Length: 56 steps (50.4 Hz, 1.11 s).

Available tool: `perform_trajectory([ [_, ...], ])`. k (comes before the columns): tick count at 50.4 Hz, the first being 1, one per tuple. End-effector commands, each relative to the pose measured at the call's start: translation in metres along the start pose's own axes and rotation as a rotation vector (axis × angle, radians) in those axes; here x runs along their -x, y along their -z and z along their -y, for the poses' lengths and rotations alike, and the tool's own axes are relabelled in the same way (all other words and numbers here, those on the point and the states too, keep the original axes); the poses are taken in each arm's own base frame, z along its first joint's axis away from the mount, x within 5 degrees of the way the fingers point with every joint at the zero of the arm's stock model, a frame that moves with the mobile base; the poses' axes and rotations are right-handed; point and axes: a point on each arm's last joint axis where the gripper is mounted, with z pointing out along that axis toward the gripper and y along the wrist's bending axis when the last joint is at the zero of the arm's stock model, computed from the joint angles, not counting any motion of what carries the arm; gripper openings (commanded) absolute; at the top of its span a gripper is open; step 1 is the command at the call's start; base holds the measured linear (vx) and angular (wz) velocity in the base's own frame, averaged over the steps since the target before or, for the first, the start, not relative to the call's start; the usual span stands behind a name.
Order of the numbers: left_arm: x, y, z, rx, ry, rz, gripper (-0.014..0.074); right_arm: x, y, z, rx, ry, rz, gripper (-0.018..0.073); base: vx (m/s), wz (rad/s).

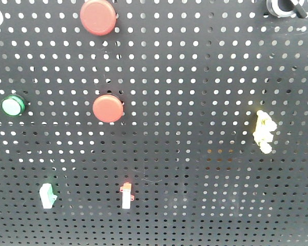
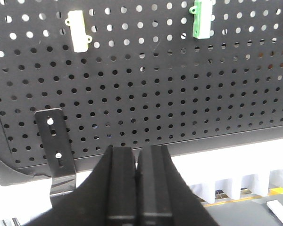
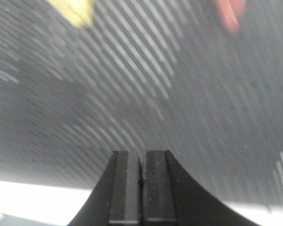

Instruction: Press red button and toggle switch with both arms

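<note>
A black perforated pegboard point(image 1: 205, 102) fills the front view. A smaller red round button point(image 1: 108, 108) is mounted near centre. A green round button point(image 1: 13, 105) sits at 9 o'clock from it, well apart. A yellow part point(image 1: 263, 131) is fixed at 3 o'clock, near the right edge. A white red-tipped rocker point(image 1: 126, 195) lies at 6 o'clock of the smaller red button; a white and green piece point(image 1: 48, 195) is seen at 7 o'clock. A black slotted bracket point(image 2: 56, 146) is seen at the board's lower edge in the left wrist view.

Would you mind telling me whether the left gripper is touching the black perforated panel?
Apart. In the left wrist view the shut left gripper sits below the black perforated panel, whose bottom edge shows clear beyond its tips.
</note>
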Motion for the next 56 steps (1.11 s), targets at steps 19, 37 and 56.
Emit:
perform_trajectory([
  [19,-0.004,0.000,0.000,0.008,0.009,0.057,0.0002,-0.064,-0.025,0.005,-0.080,-0.065,0.104,-0.0003,0.00,0.00],
  [37,-0.004,0.000,0.000,0.008,0.009,0.057,0.0002,-0.063,-0.025,0.005,-0.079,-0.065,0.107,-0.0003,0.00,0.00],
  [56,-0.004,0.000,0.000,0.008,0.009,0.057,0.0002,-0.063,-0.025,0.005,-0.079,-0.063,0.107,-0.0003,0.00,0.00],
])
